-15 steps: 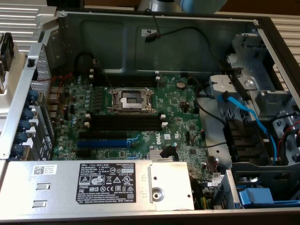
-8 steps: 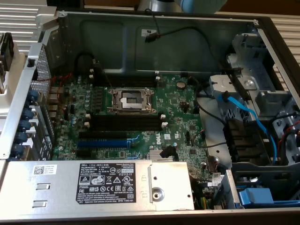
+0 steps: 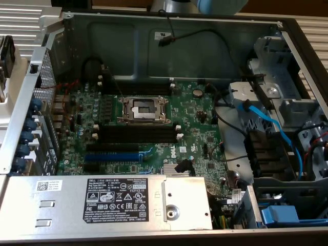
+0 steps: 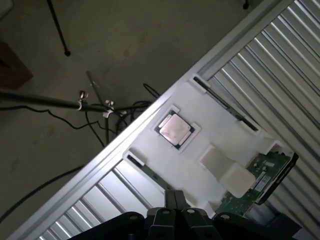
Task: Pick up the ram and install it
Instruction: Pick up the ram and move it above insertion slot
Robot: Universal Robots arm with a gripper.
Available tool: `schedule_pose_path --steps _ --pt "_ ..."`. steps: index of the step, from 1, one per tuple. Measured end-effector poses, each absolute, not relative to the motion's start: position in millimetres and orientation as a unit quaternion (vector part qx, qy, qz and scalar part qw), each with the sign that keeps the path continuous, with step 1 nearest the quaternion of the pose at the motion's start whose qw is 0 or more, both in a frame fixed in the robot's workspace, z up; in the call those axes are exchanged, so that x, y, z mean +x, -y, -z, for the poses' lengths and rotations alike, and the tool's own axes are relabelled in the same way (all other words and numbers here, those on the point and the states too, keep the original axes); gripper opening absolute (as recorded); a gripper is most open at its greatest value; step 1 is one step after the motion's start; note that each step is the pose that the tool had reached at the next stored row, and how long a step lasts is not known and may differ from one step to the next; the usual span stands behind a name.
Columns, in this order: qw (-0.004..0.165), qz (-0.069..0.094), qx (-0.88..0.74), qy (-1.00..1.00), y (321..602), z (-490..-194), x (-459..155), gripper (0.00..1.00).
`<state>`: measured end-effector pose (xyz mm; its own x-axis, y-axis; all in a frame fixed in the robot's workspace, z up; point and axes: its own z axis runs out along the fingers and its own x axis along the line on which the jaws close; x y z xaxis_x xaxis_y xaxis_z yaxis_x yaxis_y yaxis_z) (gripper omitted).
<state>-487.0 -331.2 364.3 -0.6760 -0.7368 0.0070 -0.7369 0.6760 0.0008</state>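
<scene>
Wrist view, nearest thing first: the gripper (image 4: pixel 173 200) is shut tight, its two fingers pressed together, and it holds nothing. It hangs over a white tray (image 4: pixel 215 125) that lies on the ribbed metal worktop (image 4: pixel 280 65). Just beside the fingertips, a long thin dark strip stands on its edge in a slit of the tray. I think this is the ram (image 4: pixel 146 172). A second strip (image 4: pixel 225 102) like it stands across the tray, and a shiny square chip (image 4: pixel 175 129) sits between them.

Shut fingers cannot go around the ram. If they come down like this, they could bump it, tip it or push the tray. The ram is thin, so a grip that is a bit off could slip or hit the chip.

Exterior view, farther off: the open computer case (image 3: pixel 128 46) holds a green board (image 3: pixel 195 118). Its long black slots (image 3: pixel 136 134) lie between the square socket (image 3: pixel 142 109) and the blue slot (image 3: pixel 113 156). The slots are narrow, so a tilted ram could jam or bend. A loose blue cable (image 3: pixel 266 120) lies on the exterior view's right.
</scene>
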Motion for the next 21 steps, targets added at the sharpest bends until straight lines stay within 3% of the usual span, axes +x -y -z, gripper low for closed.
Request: schedule_pose_path --steps 21 --pt "0.004 -0.004 0.569 0.822 331.2 -364.5 -487.0 0.1"
